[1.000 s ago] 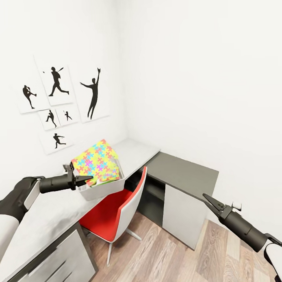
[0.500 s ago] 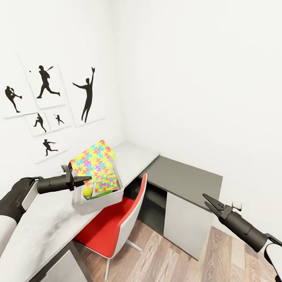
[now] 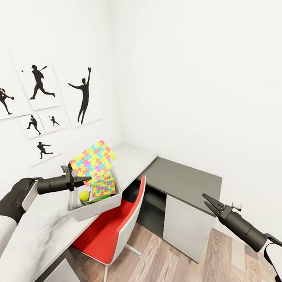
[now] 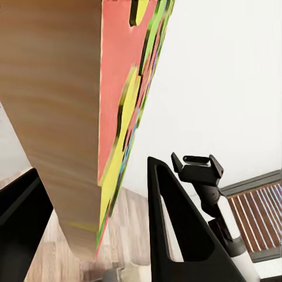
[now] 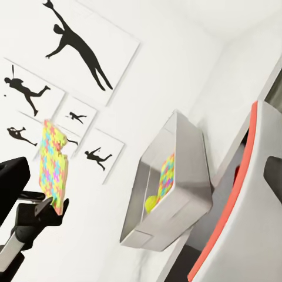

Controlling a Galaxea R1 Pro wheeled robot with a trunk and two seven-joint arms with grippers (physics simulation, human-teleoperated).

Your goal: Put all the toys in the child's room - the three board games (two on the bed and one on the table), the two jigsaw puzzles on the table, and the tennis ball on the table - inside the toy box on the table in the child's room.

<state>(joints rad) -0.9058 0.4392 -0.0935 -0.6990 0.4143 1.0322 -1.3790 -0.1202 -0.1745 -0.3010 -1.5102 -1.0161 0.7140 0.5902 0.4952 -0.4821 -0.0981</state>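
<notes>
- left gripper point(image 3: 86, 179) is clamped on a jigsaw puzzle point(image 3: 93, 160), held tilted just above the toy box point(image 3: 96, 204).
- step in hand, as i judge it: dropping this puzzle in; next it calls for lowering and letting go.
- below the gripper, inside the box, lie a second puzzle point(image 3: 103, 185) and the tennis ball point(image 3: 84, 196); the box sits on the surface point(image 3: 34, 238).
- right gripper point(image 3: 208, 200) hangs well apart, jaws wide open, holding nothing.
</notes>
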